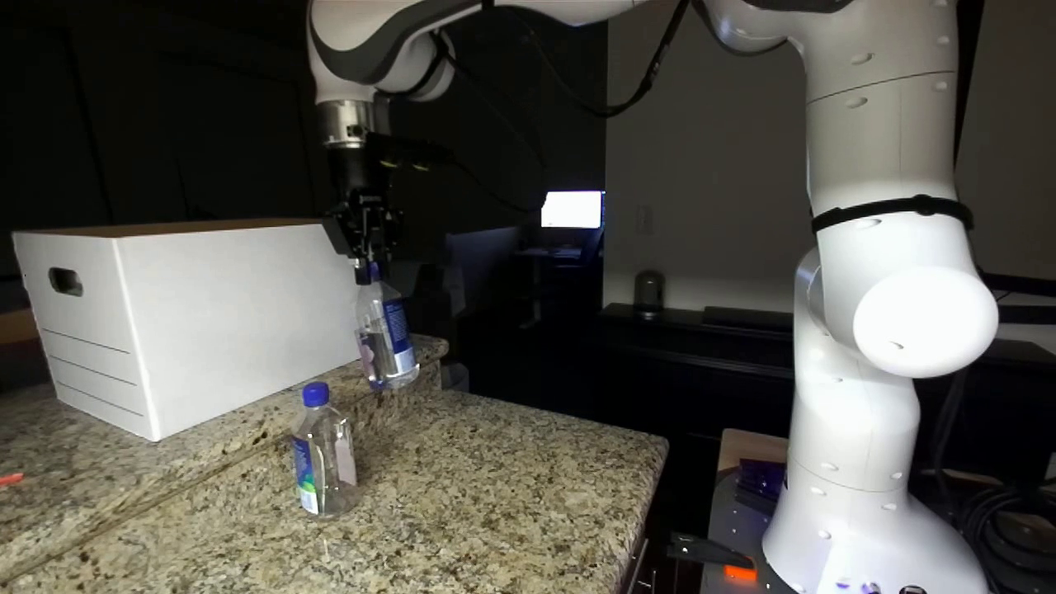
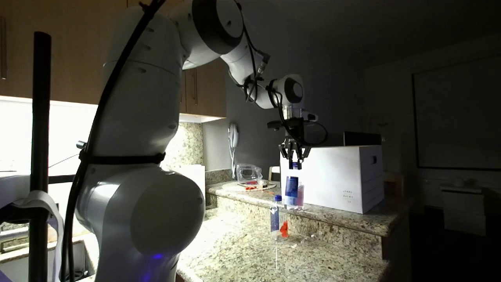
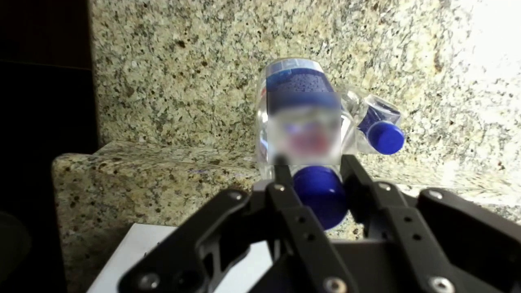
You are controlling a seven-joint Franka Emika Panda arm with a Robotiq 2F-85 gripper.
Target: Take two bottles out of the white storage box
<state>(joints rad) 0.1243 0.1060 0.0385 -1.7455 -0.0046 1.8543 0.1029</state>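
Plainly, our gripper (image 1: 370, 269) pinches one bottle (image 1: 388, 334) by its cap (image 3: 321, 197), at frame's centre-left; we judge the second removal underway, set-down near the standing bottle (image 1: 318, 466) next.

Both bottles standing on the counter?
No: in both exterior views, one bottle stands on the counter while the other bottle hangs from the gripper.
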